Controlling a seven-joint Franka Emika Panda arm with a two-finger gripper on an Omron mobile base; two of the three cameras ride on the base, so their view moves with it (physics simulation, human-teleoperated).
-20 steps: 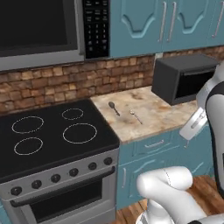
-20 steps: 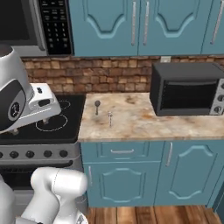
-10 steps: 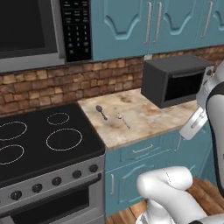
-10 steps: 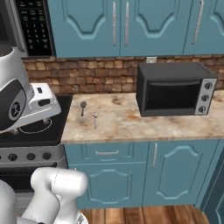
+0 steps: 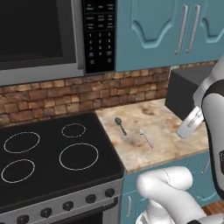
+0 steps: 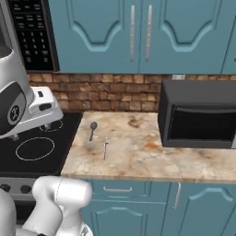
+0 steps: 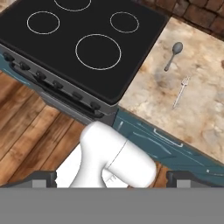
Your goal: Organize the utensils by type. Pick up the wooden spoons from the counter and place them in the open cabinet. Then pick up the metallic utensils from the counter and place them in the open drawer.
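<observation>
On the beige counter (image 5: 166,131) beside the stove lie the metallic utensils: a dark-grey spoon (image 5: 119,124) (image 6: 92,129) (image 7: 173,54) and, just right of it, a thin silver fork-like piece (image 5: 145,138) (image 6: 105,147) (image 7: 180,92). They lie close together without touching. My gripper (image 7: 113,178) is open with nothing between its widely spread fingertips, held high in front of the counter and well short of the utensils. The wooden spoons, the open cabinet and the open drawer are out of view.
A black stovetop (image 5: 48,153) takes up the left and a dark microwave (image 6: 198,115) stands on the counter at the right. Shut teal wall cabinets (image 6: 138,32) hang above. A shut teal drawer with a silver handle (image 7: 168,138) sits under the counter edge.
The whole picture has shifted because the base drove: stove, counter and utensils now look nearer and larger. The utensils lie as before on the counter. My gripper stays open.
</observation>
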